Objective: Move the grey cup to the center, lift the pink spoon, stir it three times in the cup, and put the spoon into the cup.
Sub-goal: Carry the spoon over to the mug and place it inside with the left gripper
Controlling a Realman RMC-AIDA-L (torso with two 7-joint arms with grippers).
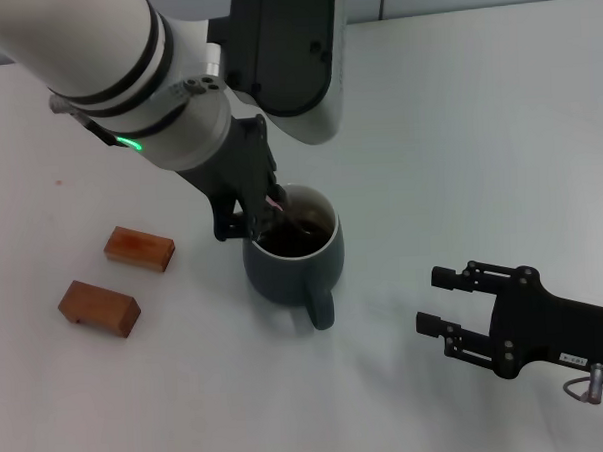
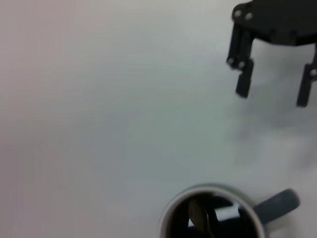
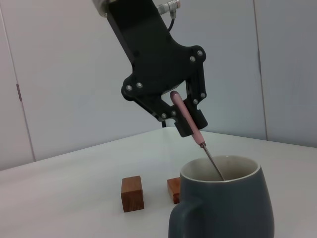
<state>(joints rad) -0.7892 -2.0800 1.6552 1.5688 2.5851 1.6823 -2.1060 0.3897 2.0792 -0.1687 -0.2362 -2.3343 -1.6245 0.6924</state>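
Observation:
The grey cup [image 1: 289,275] stands upright on the white table, its handle pointing toward the front edge. My left gripper [image 1: 249,222] hangs just above the cup's left rim, shut on the pink handle of the pink spoon [image 1: 276,203]. In the right wrist view the left gripper [image 3: 184,121] holds the spoon [image 3: 188,121] tilted, its metal neck reaching down inside the cup [image 3: 228,203]. The left wrist view shows the spoon's bowl [image 2: 198,216] inside the cup [image 2: 257,210]. My right gripper [image 1: 432,300] is open and empty, low over the table to the cup's right; it also shows in the left wrist view [image 2: 272,96].
Two brown wooden blocks [image 1: 139,248] [image 1: 99,308] lie on the table to the left of the cup; they also show in the right wrist view [image 3: 132,193] [image 3: 173,190]. The white table [image 1: 477,128] stretches far to the right behind the cup.

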